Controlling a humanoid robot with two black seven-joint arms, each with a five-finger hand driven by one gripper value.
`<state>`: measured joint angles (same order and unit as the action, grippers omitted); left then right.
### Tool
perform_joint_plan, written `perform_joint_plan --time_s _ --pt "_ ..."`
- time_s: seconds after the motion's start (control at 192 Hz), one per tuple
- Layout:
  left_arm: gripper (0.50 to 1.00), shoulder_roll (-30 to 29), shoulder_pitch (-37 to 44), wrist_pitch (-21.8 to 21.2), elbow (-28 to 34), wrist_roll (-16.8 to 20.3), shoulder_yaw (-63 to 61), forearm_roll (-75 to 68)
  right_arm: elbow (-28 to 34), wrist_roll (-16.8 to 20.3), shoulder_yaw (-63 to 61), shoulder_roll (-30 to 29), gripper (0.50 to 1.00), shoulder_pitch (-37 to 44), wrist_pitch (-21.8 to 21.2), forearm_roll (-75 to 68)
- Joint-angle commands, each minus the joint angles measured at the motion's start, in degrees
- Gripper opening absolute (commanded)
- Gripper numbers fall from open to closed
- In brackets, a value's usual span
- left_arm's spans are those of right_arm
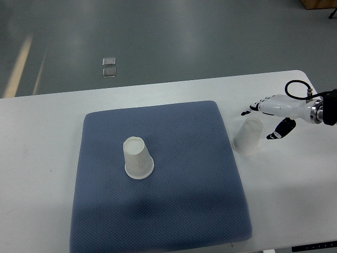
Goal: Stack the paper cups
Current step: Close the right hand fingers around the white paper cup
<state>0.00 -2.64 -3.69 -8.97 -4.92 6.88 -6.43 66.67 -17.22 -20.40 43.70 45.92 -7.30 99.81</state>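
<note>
- Stacking hasn't begun: your white-and-black right hand (269, 117), fingers spread and empty, hovers by the white paper cup (248, 136) on the white tabletop (42, 158).
- The second upturned white paper cup (138, 158) waits on the blue-grey fabric mat (184, 200).

blue mat (174, 211) on white table (42, 158) | grey floor (158, 37)

My right arm (327, 109) is running off the picture's right edge; the tabletop (42, 158) is being cropped left and below.
</note>
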Motion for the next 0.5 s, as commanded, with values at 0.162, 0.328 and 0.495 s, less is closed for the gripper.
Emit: perform_joint_plan --time_s 0.162,0.328,0.495 --pt "1.0 0.0 0.0 0.0 0.01 0.0 0.06 0.01 0.04 -0.01 0.53 -0.72 0.834 -0.13 0.79 -0.06" --pt "1.0 0.0 0.0 0.0 0.01 0.0 -0.03 0.01 0.04 -0.1 0.53 -1.25 0.829 -0.05 0.88 -0.06" --pt "1.0 0.0 0.0 0.0 0.01 0.0 -0.03 0.01 0.04 -0.1 0.62 -2.13 0.811 -0.05 0.88 -0.06"
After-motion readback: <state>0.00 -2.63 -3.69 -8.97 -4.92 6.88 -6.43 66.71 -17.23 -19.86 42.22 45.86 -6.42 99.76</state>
